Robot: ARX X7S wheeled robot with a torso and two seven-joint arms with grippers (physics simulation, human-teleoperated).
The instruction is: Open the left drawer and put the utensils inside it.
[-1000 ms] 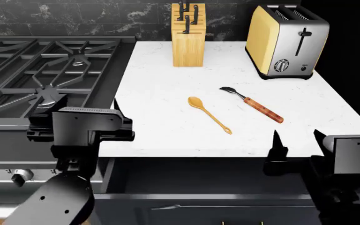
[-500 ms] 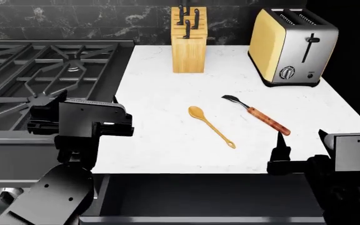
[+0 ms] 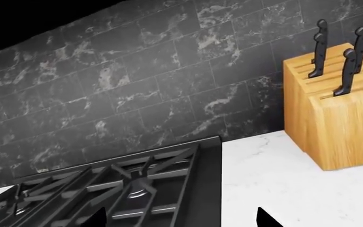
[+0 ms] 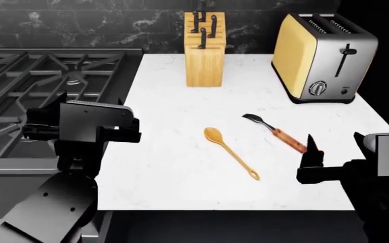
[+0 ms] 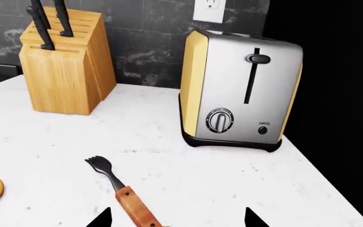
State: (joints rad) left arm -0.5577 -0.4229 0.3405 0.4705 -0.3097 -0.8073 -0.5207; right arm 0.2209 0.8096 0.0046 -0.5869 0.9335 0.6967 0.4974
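Lying loose on the speckled white stone counter point(image 4: 174, 101): slim golden wooden spoon point(image 4: 230, 152) with a holed end, and just right of it a dark-tined fork point(image 4: 275, 132) with a riveted reddish handle. Hovering at the near side, left gripper point(image 3: 179, 220) and right gripper point(image 5: 175, 220) both gaping wide, holding nothing. Showing only as a dark gap under the near edge, drawer point(image 4: 228, 228) probably pulled out; both utensils waiting to go in.

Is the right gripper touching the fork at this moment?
Cannot tell. In the head view the right gripper has one fingertip overlapping the end of the fork handle. The right wrist view shows the handle running between the open jaws, but no plain contact or gap.
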